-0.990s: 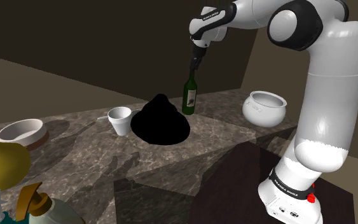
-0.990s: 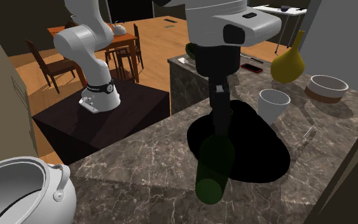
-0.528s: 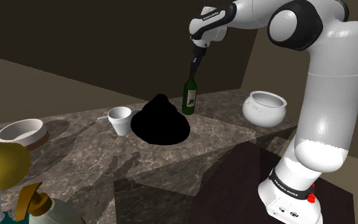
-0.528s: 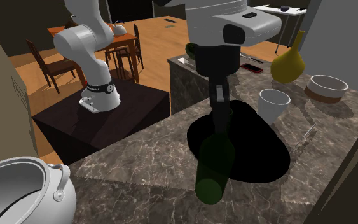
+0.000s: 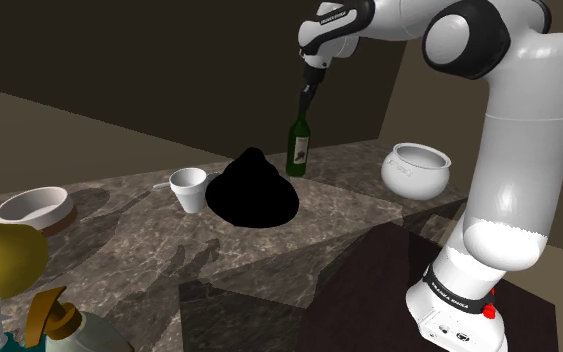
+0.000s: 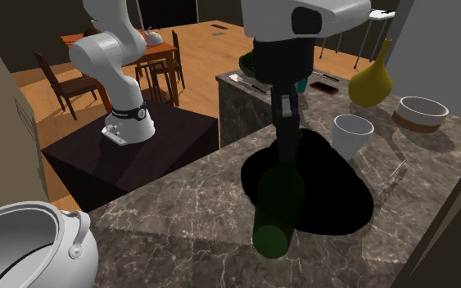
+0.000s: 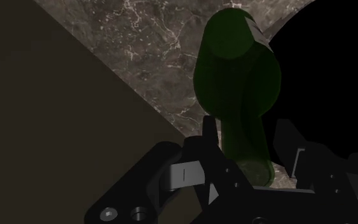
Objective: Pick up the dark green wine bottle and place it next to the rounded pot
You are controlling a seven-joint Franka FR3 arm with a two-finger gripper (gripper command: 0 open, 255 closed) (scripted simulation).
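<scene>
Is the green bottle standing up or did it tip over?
Standing up. In the shoulder view the green bottle is straight, neck on top, and the gripper clasps its neck from above.

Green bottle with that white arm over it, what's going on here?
A white robot arm has its black gripper shut on the neck of the dark green wine bottle. The bottle is upright over the marble counter, beside a black mound. The white rounded pot sits apart, toward the shoulder view's right, so the bottle has not yet been placed next to it.
</scene>
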